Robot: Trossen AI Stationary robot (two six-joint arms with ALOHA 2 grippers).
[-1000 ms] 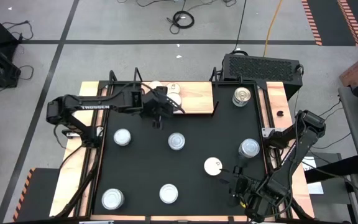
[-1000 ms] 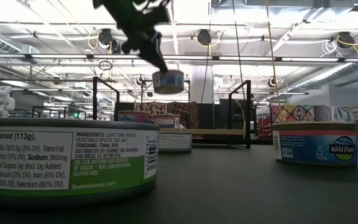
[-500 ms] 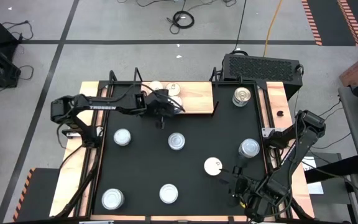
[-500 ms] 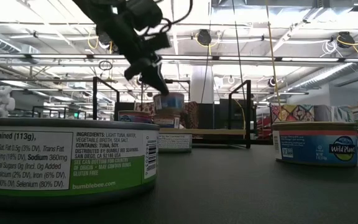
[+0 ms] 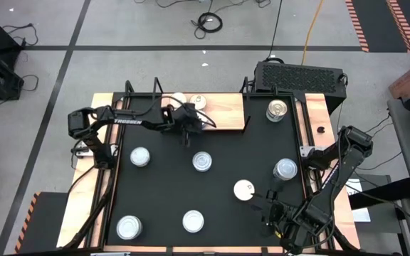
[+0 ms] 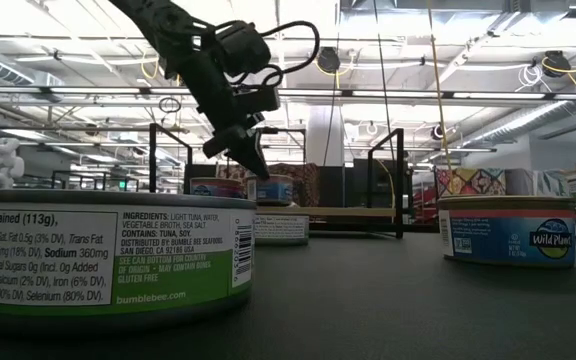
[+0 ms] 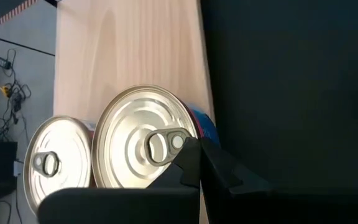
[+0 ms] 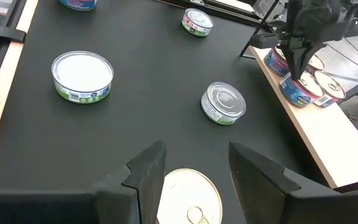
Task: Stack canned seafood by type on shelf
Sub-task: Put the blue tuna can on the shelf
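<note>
A: Where does the shelf (image 5: 223,112) lie?
B: At the desk's (image 5: 162,192) far edge, left of centre; four tins (image 5: 198,102) sit grouped on it; the left tool (image 5: 193,122) is over the nearest one (image 8: 298,91).

A: And on the desk?
B: Seven tins spread well apart; one (image 5: 277,110) right of the shelf; the right tool (image 5: 270,210) near the front right, beside a tin (image 5: 244,190).

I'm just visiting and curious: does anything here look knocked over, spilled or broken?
Nothing stands out. The small round metal tins on the black tabletop all sit flat and upright, and the left tool is shut on a blue-sided tin on the light wooden shelf.
</note>
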